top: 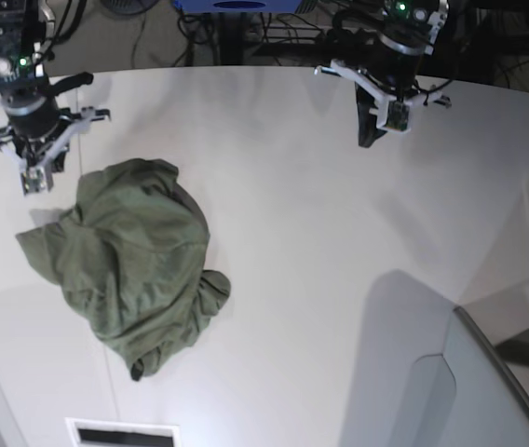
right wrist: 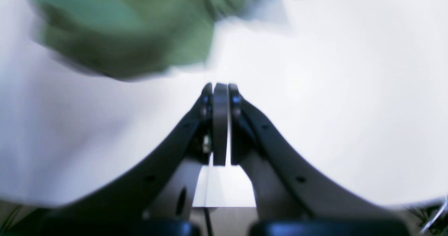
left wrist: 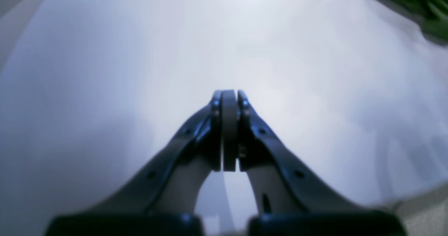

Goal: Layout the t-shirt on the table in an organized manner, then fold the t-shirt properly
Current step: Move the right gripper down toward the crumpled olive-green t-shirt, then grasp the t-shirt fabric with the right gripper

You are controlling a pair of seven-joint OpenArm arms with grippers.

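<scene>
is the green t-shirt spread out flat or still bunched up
Bunched up. In the base view the t-shirt lies as a crumpled heap on the table, with overlapping folds and no sleeves or neckline laid out. Neither claw holds it.

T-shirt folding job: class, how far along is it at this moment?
Done: nothing visible. The t-shirt lies crumpled in a heap on the table. In hand: nothing; the right gripper hangs shut beside the heap's edge, and the left gripper is shut, far from it. Left: spreading it flat, then all the folding.
</scene>
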